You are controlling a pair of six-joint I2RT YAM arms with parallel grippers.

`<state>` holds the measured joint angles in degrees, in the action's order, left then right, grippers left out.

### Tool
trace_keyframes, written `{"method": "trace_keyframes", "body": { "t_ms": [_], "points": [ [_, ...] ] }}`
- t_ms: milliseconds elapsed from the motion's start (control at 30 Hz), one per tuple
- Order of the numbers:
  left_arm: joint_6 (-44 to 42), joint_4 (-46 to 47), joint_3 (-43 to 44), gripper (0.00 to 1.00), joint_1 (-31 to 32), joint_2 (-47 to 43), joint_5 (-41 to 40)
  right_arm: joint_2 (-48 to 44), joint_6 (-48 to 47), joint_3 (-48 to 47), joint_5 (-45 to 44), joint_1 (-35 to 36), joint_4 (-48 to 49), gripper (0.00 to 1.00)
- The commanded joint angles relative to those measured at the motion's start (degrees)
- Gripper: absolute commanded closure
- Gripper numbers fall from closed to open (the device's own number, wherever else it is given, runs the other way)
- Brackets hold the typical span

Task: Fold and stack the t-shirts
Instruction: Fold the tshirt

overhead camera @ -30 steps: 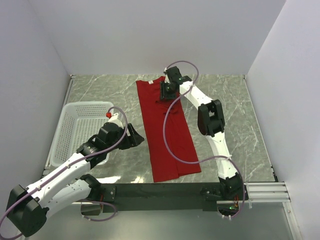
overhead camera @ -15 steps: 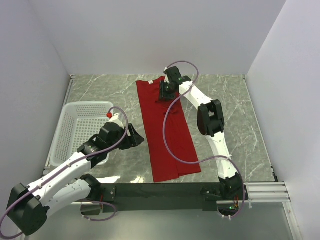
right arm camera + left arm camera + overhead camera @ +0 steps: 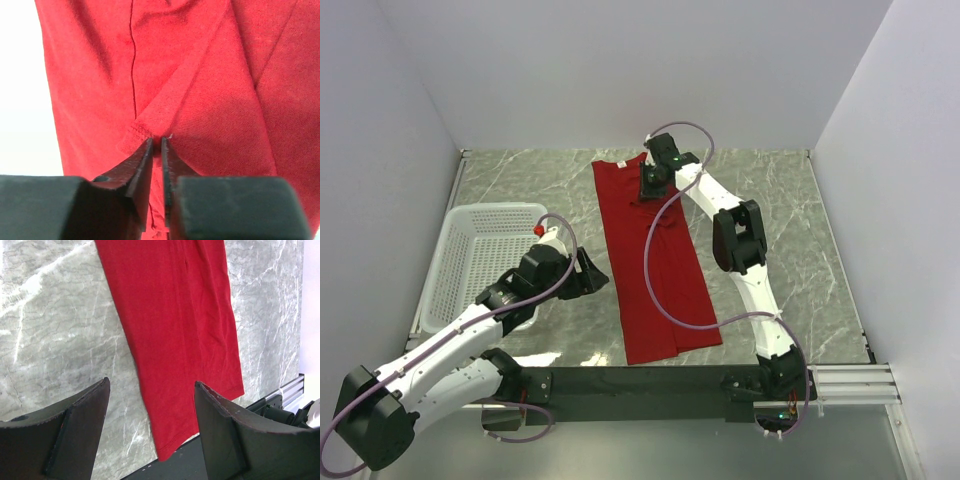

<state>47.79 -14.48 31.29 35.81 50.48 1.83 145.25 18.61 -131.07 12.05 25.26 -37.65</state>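
A deep-red t-shirt (image 3: 655, 255) lies folded into a long narrow strip down the middle of the marble table, collar end at the far side. My right gripper (image 3: 647, 196) is down on its far part, and in the right wrist view the gripper (image 3: 156, 141) is shut on a pinch of red cloth beside a folded sleeve hem (image 3: 137, 132). My left gripper (image 3: 603, 278) hovers just left of the strip's middle, open with nothing between its fingers (image 3: 80, 420). The left wrist view shows the t-shirt's near hem (image 3: 185, 405) reaching the table's front edge.
A white mesh basket (image 3: 480, 255) stands at the left, partly under my left arm. A black rail (image 3: 650, 380) runs along the table's near edge. White walls close the far and side edges.
My right gripper's jaws have closed onto the t-shirt cloth. The left arm has barely moved.
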Motion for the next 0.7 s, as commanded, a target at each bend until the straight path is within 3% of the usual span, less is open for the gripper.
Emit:
{"method": "trace_keyframes", "body": {
  "t_ms": [0, 133, 333, 667],
  "points": [
    [0.46, 0.95, 1.32, 0.27, -0.22, -0.47, -0.33, 1.35, 0.11, -2.88, -1.16, 0.32, 0.82, 0.82],
    [0.29, 0.95, 1.67, 0.27, -0.22, -0.21, -0.16, 0.48, 0.02, -3.14, -0.89, -0.03, 0.65, 1.00],
    [0.11, 0.77, 2.02, 0.27, -0.22, -0.21, -0.24, -2.68, -0.50, -1.39, 1.56, -2.92, 1.17, 1.00],
    [0.02, 2.44, 1.93, 0.26, -0.22, 1.20, 0.46, -4.89, -6.03, -1.82, 13.78, -11.36, 1.35, 1.00]
  ]
}}
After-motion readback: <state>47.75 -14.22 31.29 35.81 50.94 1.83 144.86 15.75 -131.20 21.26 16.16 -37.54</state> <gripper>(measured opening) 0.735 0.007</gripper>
